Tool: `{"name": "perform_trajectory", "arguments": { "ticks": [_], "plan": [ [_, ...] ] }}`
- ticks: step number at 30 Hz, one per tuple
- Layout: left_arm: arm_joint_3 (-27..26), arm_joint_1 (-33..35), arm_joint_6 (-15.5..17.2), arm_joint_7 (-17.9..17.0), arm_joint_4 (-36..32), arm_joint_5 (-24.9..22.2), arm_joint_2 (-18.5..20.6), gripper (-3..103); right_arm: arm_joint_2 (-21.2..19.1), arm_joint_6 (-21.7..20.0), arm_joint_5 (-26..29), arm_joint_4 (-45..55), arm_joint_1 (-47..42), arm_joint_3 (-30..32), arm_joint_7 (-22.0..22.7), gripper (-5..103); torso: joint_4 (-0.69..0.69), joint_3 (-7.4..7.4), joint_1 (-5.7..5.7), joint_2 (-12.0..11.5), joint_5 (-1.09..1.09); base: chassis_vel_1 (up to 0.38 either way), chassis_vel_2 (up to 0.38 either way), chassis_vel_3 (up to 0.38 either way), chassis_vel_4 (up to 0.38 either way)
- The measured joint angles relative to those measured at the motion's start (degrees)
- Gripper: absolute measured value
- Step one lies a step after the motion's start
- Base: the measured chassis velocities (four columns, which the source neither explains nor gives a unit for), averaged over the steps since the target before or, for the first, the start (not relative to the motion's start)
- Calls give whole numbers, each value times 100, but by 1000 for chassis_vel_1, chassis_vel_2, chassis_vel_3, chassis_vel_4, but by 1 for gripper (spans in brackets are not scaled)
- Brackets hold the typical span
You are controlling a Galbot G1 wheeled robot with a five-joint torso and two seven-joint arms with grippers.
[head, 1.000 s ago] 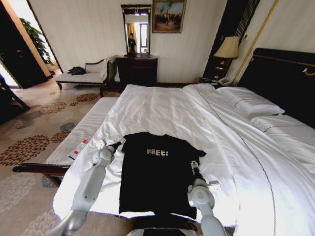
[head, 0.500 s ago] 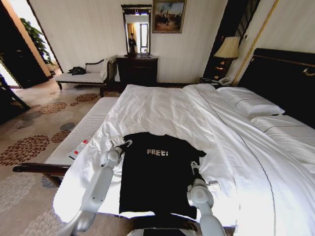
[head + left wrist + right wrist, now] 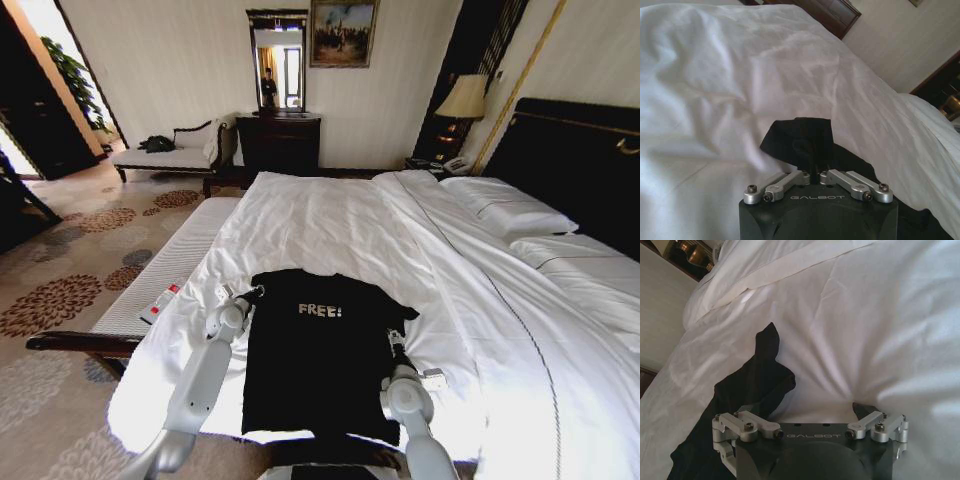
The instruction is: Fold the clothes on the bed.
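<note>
Now the left claw (image 3: pixel 812 176) is sitting closed, its fingers pinching the left sleeve of the black shirt (image 3: pixel 315 350) at that edge. Across the shirt, the right claw (image 3: pixel 394 338) is resting at the opposite sleeve with its linkages spread wide in the wrist view, gripping nothing I can make out. Between them the shirt is lying flat, "FREE!" lettering up, on the near part of the white bed (image 3: pixel 330 225).

Narrow white bench (image 3: pixel 170 268), dark dresser (image 3: pixel 279 142) with mirror (image 3: pixel 277 60), lit lamp (image 3: pixel 462 98), white chaise (image 3: pixel 172 151), patterned carpet (image 3: pixel 60 290)
</note>
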Motion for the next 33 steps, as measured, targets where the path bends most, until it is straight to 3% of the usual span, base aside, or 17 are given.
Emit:
{"name": "perform_trajectory", "arguments": {
  "ticks": [15,25,27,31,33],
  "plan": [
    [1086,-80,119,30,-265,534,185,-3,-45,0,9,-56,-8,24,4,100,0,0,0,0,0,0,0,0,0],
    [1541,195,428,24,-931,616,472,40,-92,0,25,-84,-33,44,3,100,0,0,0,0,0,0,0,0,0],
    [1542,256,442,21,-1015,622,517,40,-88,0,25,-85,-34,39,3,100,0,0,0,0,0,0,0,0,0],
    [1306,539,453,23,-1338,642,647,61,-75,1,22,-89,-36,29,3,100,-1,0,0,0,-1,0,0,0,0],
    [1167,611,449,21,-1382,619,662,67,-75,1,21,-88,-41,28,2,100,0,0,0,0,0,0,0,0,0]
  ]
}}
